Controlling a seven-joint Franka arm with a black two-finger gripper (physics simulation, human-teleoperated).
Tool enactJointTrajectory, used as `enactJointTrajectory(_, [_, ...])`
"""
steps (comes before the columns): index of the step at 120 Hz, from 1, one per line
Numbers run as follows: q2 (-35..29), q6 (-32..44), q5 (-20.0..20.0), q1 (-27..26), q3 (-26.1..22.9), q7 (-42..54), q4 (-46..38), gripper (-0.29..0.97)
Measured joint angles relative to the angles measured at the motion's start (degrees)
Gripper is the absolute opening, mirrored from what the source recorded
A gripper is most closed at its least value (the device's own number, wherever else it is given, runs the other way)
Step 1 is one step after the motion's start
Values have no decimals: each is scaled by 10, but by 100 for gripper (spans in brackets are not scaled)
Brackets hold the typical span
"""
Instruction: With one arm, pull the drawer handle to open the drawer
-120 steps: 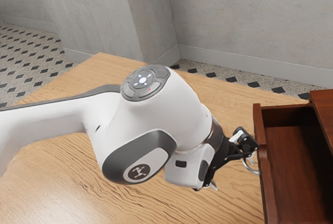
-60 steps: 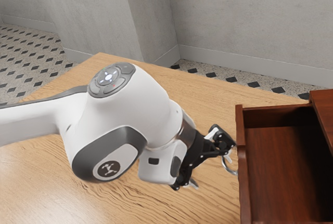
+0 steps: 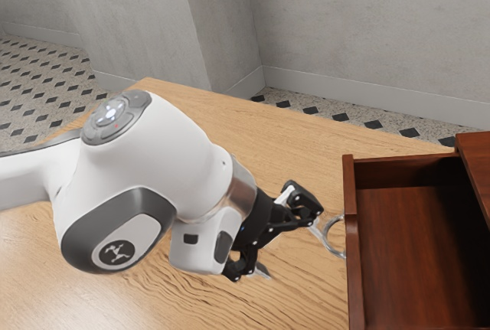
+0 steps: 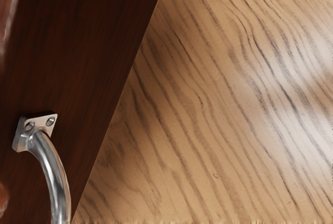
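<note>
Black gripper (image 3: 300,215) low over the wooden table (image 3: 306,138), angled toward the exterior view's right, just beside the metal loop handle (image 3: 331,236); wide or narrow, impossible to tell, and contact with the loop likewise; handle fixed to the front panel of the dark wooden drawer (image 3: 351,269), its mounting plate (image 4: 35,129) with two screws close under the wrist camera; drawer standing open at the exterior view's right, inside on show; white arm (image 3: 138,192) reaching in from the exterior view's left; grey walls (image 3: 367,16) and patterned floor (image 3: 38,77) beyond the table's far edge.

The white arm (image 3: 145,184) reaches low toward the exterior view's right, claw (image 3: 304,209) leading.
</note>
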Motion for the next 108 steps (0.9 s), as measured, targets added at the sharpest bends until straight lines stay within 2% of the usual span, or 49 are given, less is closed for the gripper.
enactJointTrajectory(21, [-19,-19,1,-1,0,0,6,67])
enactJointTrajectory(36, [-55,-43,1,-1,-2,-1,14,68])
enactJointTrajectory(48, [-66,-69,0,1,0,-2,42,68])
enactJointTrajectory(69, [-65,-122,-1,2,21,-13,98,68])
enactJointTrajectory(87, [-36,-191,1,3,26,-38,188,68])
enactJointTrajectory(108, [-32,-253,5,3,33,-83,221,68])
